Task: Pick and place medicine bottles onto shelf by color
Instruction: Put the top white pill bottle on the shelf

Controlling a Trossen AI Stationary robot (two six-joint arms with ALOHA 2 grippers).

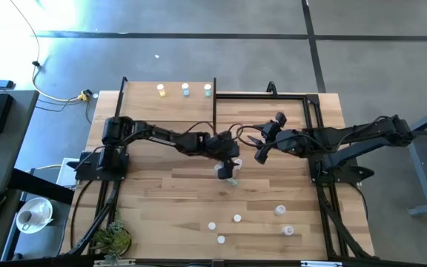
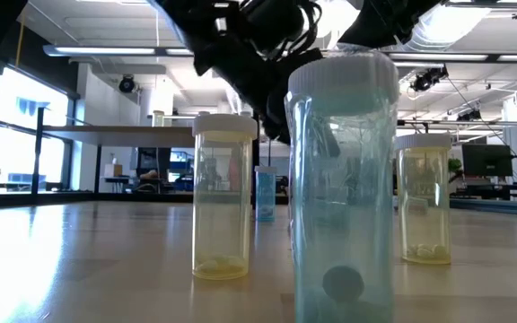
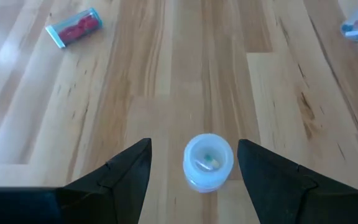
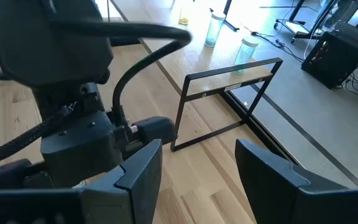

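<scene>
At the centre of the high view, the left gripper (image 1: 229,167) hangs directly over a pale blue bottle (image 3: 208,162) standing upright on the surface (image 1: 161,200). In the left wrist view the bottle's cap faces the camera, its long axis vertical, squarely between the wide-spread fingers (image 3: 126,171), apparently not yet touched. The right gripper (image 1: 260,154) waits just beside it, fingers parted and empty. Three bottles (image 1: 184,90) already stand at the shelf (image 1: 169,104), upper left of centre.
</scene>
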